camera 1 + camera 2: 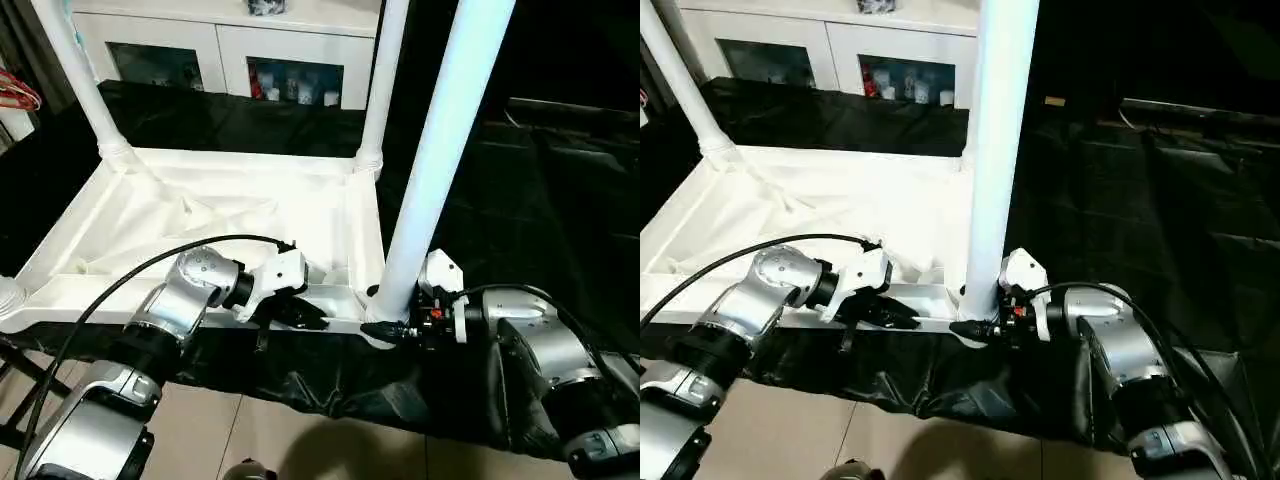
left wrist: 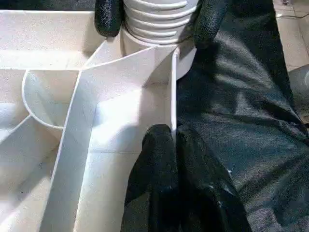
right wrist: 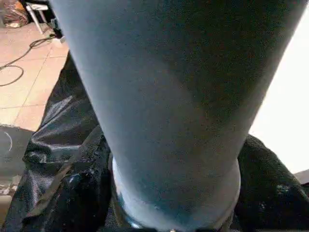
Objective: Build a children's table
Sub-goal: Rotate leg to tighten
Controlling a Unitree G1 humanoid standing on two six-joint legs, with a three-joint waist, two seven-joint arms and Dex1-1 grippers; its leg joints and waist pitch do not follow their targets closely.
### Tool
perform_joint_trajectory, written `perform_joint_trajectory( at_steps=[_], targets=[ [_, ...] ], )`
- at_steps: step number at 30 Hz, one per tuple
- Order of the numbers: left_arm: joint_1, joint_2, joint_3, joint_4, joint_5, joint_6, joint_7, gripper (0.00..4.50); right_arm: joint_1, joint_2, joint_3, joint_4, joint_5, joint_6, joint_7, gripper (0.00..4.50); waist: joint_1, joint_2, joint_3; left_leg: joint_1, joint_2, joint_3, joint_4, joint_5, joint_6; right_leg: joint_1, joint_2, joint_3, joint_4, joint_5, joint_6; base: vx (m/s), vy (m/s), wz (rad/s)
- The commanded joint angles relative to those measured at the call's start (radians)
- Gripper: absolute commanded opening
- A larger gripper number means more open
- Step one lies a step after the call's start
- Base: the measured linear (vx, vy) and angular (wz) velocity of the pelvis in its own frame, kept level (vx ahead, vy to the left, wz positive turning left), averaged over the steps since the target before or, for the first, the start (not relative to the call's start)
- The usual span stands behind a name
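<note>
The children's table [image 1: 200,215] is lying upside down on the black-sheeted table's [image 1: 560,200] near edge, three legs standing; left gripper [image 2: 173,145] is clenching its rim, right gripper [image 2: 157,17] grasping the nearest leg [image 1: 440,150]

The small plastic children's table [image 1: 250,215] with its long round tube legs [image 1: 445,150] is all white. The wrinkled plastic sheet [image 1: 530,200] under it is glossy black.

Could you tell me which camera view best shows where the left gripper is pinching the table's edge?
The left wrist view: the left gripper is shut on the tabletop's rim wall, near the leg's threaded base. Both eye views show it sideways, fingers visible. The right wrist view shows the leg.
</note>
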State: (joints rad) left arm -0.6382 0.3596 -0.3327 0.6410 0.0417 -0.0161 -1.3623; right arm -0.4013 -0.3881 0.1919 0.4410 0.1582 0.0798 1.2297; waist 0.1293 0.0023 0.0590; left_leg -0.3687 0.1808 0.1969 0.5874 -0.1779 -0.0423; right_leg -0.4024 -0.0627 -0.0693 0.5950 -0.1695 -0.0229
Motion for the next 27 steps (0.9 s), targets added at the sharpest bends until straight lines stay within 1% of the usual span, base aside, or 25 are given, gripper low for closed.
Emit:
perform_joint_trajectory(
  at_steps=[1, 4, 5, 6, 7, 8, 9, 10, 11, 12, 13, 15, 16, 17, 18, 19, 20, 21, 22, 23, 24, 25, 27],
  targets=[
    [-0.006, -0.016, -0.010, -0.032, -0.010, -0.004, 0.015, 0.00, 0.010, 0.017, 0.058, -0.049, 0.015, 0.016, 0.056, 2.84, 0.000, -0.009, -0.067, 0.017, 0.063, -0.027, -0.068, -0.209, 0.049, 0.044, -0.098, 0.052, -0.073, -0.305, -0.191, 0.000, 0.000, 0.00],
    [-0.007, -0.028, -0.006, -0.027, -0.004, 0.009, 0.042, 0.00, 0.014, 0.034, 0.042, -0.042, 0.022, 0.028, 0.024, 2.82, 0.000, -0.010, -0.066, 0.017, 0.063, -0.027, -0.069, -0.218, 0.044, 0.043, -0.098, 0.052, -0.075, -0.323, -0.186, 0.000, 0.000, 0.00],
    [-0.018, -0.049, 0.004, -0.012, 0.006, 0.031, 0.098, 0.00, 0.011, 0.065, 0.005, -0.029, 0.043, 0.052, -0.034, 2.82, 0.000, -0.010, -0.066, 0.018, 0.064, -0.027, -0.069, -0.217, 0.042, 0.043, -0.098, 0.053, -0.074, -0.319, -0.189, 0.000, 0.000, 0.00],
    [-0.018, -0.050, 0.005, -0.011, 0.006, 0.032, 0.102, 0.00, 0.011, 0.067, 0.003, -0.028, 0.044, 0.053, -0.038, 2.82, 0.000, -0.010, -0.066, 0.017, 0.064, -0.027, -0.070, -0.216, 0.041, 0.043, -0.097, 0.053, -0.073, -0.315, -0.191, 0.000, 0.000, 0.00],
    [-0.024, -0.060, 0.009, -0.004, 0.011, 0.041, 0.128, 0.00, 0.009, 0.080, -0.013, -0.023, 0.052, 0.066, -0.066, 2.81, -0.001, -0.010, -0.066, 0.017, 0.063, -0.028, -0.070, -0.220, 0.035, 0.043, -0.099, 0.053, -0.074, -0.323, -0.190, 0.000, 0.000, 0.00],
    [-0.047, -0.094, 0.023, 0.033, 0.029, 0.063, 0.219, 0.00, -0.006, 0.119, -0.051, 0.019, 0.039, 0.060, -0.177, 2.81, -0.004, -0.011, -0.065, 0.018, 0.062, -0.029, -0.071, -0.224, 0.029, 0.042, -0.100, 0.052, -0.077, -0.338, -0.186, 0.000, 0.000, 0.00],
    [-0.057, -0.114, 0.027, 0.047, 0.034, 0.076, 0.254, 0.00, -0.016, 0.141, -0.067, 0.044, 0.028, 0.063, -0.243, 2.81, -0.009, -0.010, -0.064, 0.022, 0.060, -0.030, -0.071, -0.244, 0.016, 0.038, -0.101, 0.052, -0.082, -0.369, -0.184, 0.000, 0.000, 0.00],
    [-0.067, -0.133, 0.031, 0.059, 0.038, 0.088, 0.287, 0.00, -0.024, 0.162, -0.082, 0.068, 0.013, 0.041, -0.307, 2.81, -0.010, -0.013, -0.065, 0.020, 0.057, -0.033, -0.071, -0.245, 0.010, 0.044, -0.103, 0.051, -0.084, -0.391, -0.174, 0.000, 0.000, 0.00],
    [-0.076, -0.150, 0.032, 0.068, 0.041, 0.098, 0.311, 0.00, -0.030, 0.180, -0.093, 0.087, 0.007, 0.034, -0.354, 2.81, -0.014, -0.013, -0.064, 0.018, 0.057, -0.032, -0.072, -0.240, 0.008, 0.042, -0.102, 0.052, -0.084, -0.390, -0.169, 0.000, 0.000, 0.00],
    [-0.088, -0.169, 0.032, 0.080, 0.047, 0.109, 0.339, 0.00, -0.042, 0.199, -0.100, 0.115, -0.009, 0.032, -0.416, 2.81, -0.018, -0.011, -0.064, 0.021, 0.057, -0.032, -0.072, -0.242, 0.006, 0.039, -0.101, 0.052, -0.084, -0.387, -0.171, 0.000, 0.000, 0.00],
    [-0.101, -0.188, 0.033, 0.095, 0.054, 0.119, 0.373, 0.00, -0.055, 0.217, -0.107, 0.148, -0.029, 0.029, -0.485, 2.81, -0.024, -0.010, -0.067, 0.018, 0.055, -0.033, -0.072, -0.237, 0.004, 0.045, -0.101, 0.051, -0.084, -0.374, -0.171, 0.000, 0.000, 0.00],
    [-0.110, -0.201, 0.035, 0.107, 0.060, 0.126, 0.404, 0.00, -0.065, 0.229, -0.112, 0.173, -0.044, 0.018, -0.533, 2.80, -0.026, -0.009, -0.067, 0.020, 0.056, -0.033, -0.071, -0.233, 0.005, 0.042, -0.100, 0.052, -0.082, -0.349, -0.177, 0.000, 0.000, 0.00],
    [-0.131, -0.228, 0.041, 0.132, 0.069, 0.141, 0.467, 0.00, -0.084, 0.255, -0.122, 0.215, -0.072, 0.012, -0.631, 2.80, -0.030, -0.003, -0.069, 0.017, 0.054, -0.031, -0.069, -0.216, 0.006, 0.043, -0.099, 0.054, -0.077, -0.311, -0.186, 0.000, 0.000, 0.00],
    [-0.148, -0.253, 0.048, 0.154, 0.075, 0.154, 0.520, 0.00, -0.100, 0.277, -0.128, 0.250, -0.099, 0.009, -0.720, 2.80, -0.033, -0.004, -0.070, 0.019, 0.054, -0.031, -0.068, -0.212, 0.002, 0.043, -0.098, 0.053, -0.077, -0.286, -0.195, 0.000, 0.000, 0.00],
    [-0.159, -0.269, 0.054, 0.169, 0.081, 0.162, 0.554, 0.00, -0.118, 0.300, -0.137, 0.285, -0.115, 0.014, -0.794, 2.80, -0.036, -0.006, -0.069, 0.018, 0.051, -0.029, -0.068, -0.213, 0.005, 0.043, -0.094, 0.052, -0.077, -0.281, -0.198, 0.000, 0.000, 0.00],
    [-0.172, -0.292, 0.060, 0.187, 0.087, 0.168, 0.597, 0.00, -0.134, 0.321, -0.144, 0.316, -0.129, 0.014, -0.859, 2.80, -0.036, -0.005, -0.071, 0.017, 0.049, -0.028, -0.066, -0.205, 0.011, 0.046, -0.096, 0.053, -0.076, -0.270, -0.200, 0.000, 0.000, 0.00],
    [-0.180, -0.306, 0.063, 0.199, 0.091, 0.170, 0.623, 0.00, -0.145, 0.334, -0.150, 0.338, -0.135, 0.010, -0.891, 2.80, -0.038, -0.005, -0.070, 0.019, 0.048, -0.029, -0.066, -0.209, 0.012, 0.046, -0.096, 0.051, -0.080, -0.289, -0.196, 0.000, 0.000, 0.00],
    [-0.185, -0.318, 0.056, 0.208, 0.102, 0.161, 0.637, 0.00, -0.152, 0.350, -0.152, 0.351, -0.136, -0.011, -0.901, 2.80, -0.035, 0.001, -0.071, 0.021, 0.048, -0.029, -0.065, -0.210, 0.014, 0.046, -0.097, 0.051, -0.081, -0.293, -0.194, 0.000, 0.000, 0.00],
    [-0.187, -0.328, 0.051, 0.212, 0.108, 0.157, 0.645, 0.00, -0.157, 0.361, -0.153, 0.358, -0.137, -0.023, -0.909, 2.80, -0.037, 0.001, -0.071, 0.019, 0.050, -0.029, -0.065, -0.211, 0.017, 0.046, -0.096, 0.053, -0.080, -0.277, -0.195, 0.000, 0.000, 0.00],
    [-0.186, -0.331, 0.048, 0.213, 0.111, 0.155, 0.647, 0.00, -0.159, 0.366, -0.153, 0.360, -0.138, -0.028, -0.912, 2.80, -0.037, -0.001, -0.072, 0.016, 0.051, -0.030, -0.067, -0.206, 0.019, 0.049, -0.095, 0.052, -0.078, -0.262, -0.196, 0.000, 0.000, 0.00],
    [-0.185, -0.335, 0.039, 0.213, 0.116, 0.146, 0.644, 0.00, -0.163, 0.378, -0.163, 0.364, -0.120, -0.031, -0.905, 2.80, -0.035, 0.001, -0.072, 0.017, 0.052, -0.029, -0.067, -0.206, 0.027, 0.048, -0.095, 0.052, -0.077, -0.239, -0.200, 0.000, 0.000, 0.00],
    [-0.183, -0.337, 0.032, 0.215, 0.120, 0.139, 0.638, 0.00, -0.168, 0.388, -0.180, 0.372, -0.093, -0.032, -0.886, 3.47, -0.036, 0.000, -0.072, 0.016, 0.052, -0.030, -0.067, -0.210, 0.033, 0.050, -0.095, 0.052, -0.076, -0.228, -0.205, 0.000, 0.000, 0.00],
    [-0.180, -0.335, 0.029, 0.213, 0.121, 0.135, 0.632, 0.00, -0.169, 0.389, -0.184, 0.371, -0.083, -0.031, -0.867, 3.47, -0.036, 0.000, -0.071, 0.017, 0.052, -0.029, -0.068, -0.218, 0.038, 0.050, -0.095, 0.052, -0.076, -0.230, -0.209, 0.000, 0.000, 0.00]
  ],
)
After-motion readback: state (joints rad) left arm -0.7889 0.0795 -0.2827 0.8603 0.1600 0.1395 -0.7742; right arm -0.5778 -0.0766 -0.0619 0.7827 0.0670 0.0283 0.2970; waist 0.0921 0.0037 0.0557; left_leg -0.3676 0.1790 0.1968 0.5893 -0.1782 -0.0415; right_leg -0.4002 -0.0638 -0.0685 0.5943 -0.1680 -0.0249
